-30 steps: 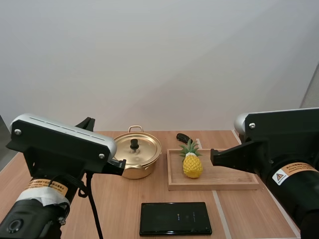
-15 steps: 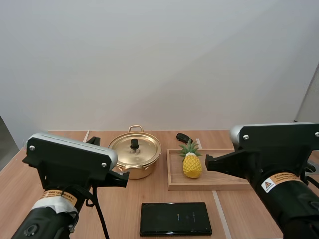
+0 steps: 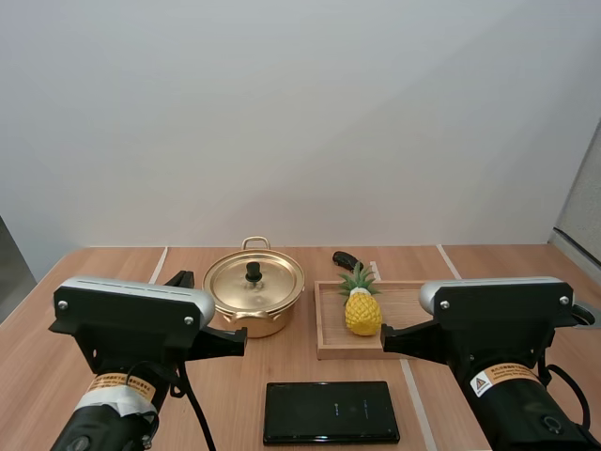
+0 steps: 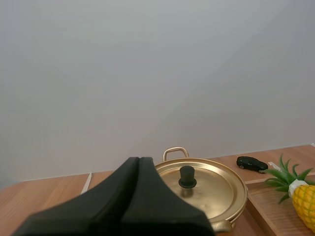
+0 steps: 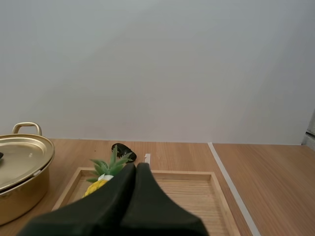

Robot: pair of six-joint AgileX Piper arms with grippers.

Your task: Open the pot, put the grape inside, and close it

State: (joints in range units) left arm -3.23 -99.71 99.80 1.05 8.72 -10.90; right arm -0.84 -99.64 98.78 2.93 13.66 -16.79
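Observation:
A gold pot stands mid-table, its lid on and the black knob upright. Right of it a toy pineapple lies on a wooden tray. My left gripper hangs short of the pot's near left side. In the left wrist view it is one shut dark wedge aimed at the pot. My right gripper hovers at the tray's near edge. Seen from the right wrist, it is shut too, just short of the pineapple and tray.
A flat black slab lies near the front edge between the arms. A small black toy car sits behind the tray, beside the pot. Bare wood stretches to the far left and far right of the table.
Both arms have sunk lower in the high view. The left one has shifted right, the right one left. Pot, tray and pineapple have not moved.

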